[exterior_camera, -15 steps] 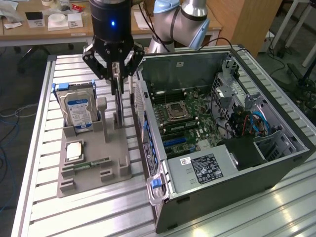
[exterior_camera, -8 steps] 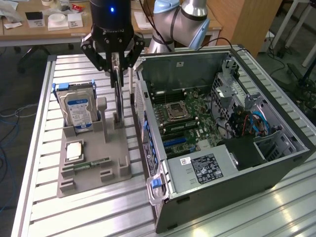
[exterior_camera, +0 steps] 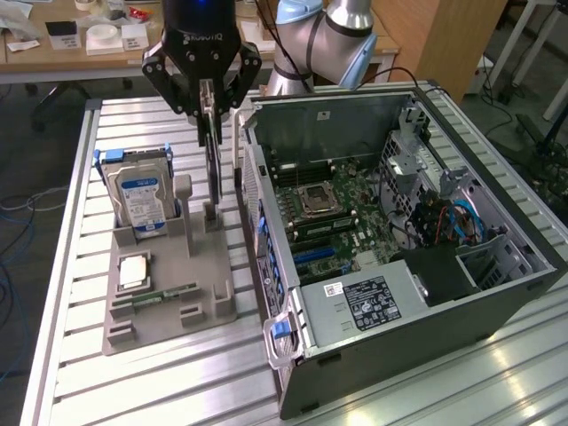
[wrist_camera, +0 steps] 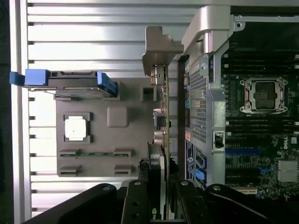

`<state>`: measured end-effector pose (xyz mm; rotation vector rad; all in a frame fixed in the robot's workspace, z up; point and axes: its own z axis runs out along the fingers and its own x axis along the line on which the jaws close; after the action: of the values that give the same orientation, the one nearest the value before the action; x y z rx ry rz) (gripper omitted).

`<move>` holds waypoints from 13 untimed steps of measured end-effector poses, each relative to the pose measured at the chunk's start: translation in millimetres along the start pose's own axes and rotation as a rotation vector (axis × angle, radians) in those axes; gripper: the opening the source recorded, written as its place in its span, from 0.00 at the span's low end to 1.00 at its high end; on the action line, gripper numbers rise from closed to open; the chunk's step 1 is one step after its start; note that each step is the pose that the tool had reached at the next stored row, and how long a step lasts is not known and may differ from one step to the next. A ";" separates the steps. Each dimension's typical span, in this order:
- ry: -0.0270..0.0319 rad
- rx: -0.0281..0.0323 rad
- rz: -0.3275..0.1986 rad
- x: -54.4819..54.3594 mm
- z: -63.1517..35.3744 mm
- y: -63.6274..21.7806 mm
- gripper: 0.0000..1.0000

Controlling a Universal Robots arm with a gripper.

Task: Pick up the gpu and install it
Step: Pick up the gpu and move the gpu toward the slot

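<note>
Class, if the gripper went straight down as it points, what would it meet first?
Probably the grey holder: the gpu held upright in the gripper would reach it first. Whether the card already touches it is unclear.

This is a robotics lab set up for computer-assembly work. A slotted aluminium-profile table (exterior_camera: 151, 390) carries an open desktop tower case (exterior_camera: 399, 342) with its motherboard (exterior_camera: 351, 226) bared. Beside the case, a grey parts fixture (exterior_camera: 164, 333) racks a hard drive (exterior_camera: 142, 200) and a processor chip (exterior_camera: 135, 269). A robot arm (exterior_camera: 328, 44) with pale blue joints and a Robotiq gripper (exterior_camera: 210, 131) stands over them. Behind is a wooden desk (exterior_camera: 53, 55) with small boxes, and blue cables (exterior_camera: 11, 266) lie on the floor.
</note>
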<state>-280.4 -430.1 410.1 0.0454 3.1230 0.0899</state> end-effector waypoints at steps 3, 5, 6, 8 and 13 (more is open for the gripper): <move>-0.0006 0.0000 0.000 -0.1 -5.9 0.4 0.27; -0.0005 -0.0001 0.000 -3.3 -5.9 0.4 0.27; -0.0006 -0.0004 0.000 -4.7 -5.9 0.5 0.27; -0.0005 -0.0016 0.000 -8.1 -5.8 0.6 0.27; -0.0003 -0.0052 0.000 -18.1 -5.7 0.9 0.27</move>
<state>-262.4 -430.0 416.1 0.0455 3.1223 0.0980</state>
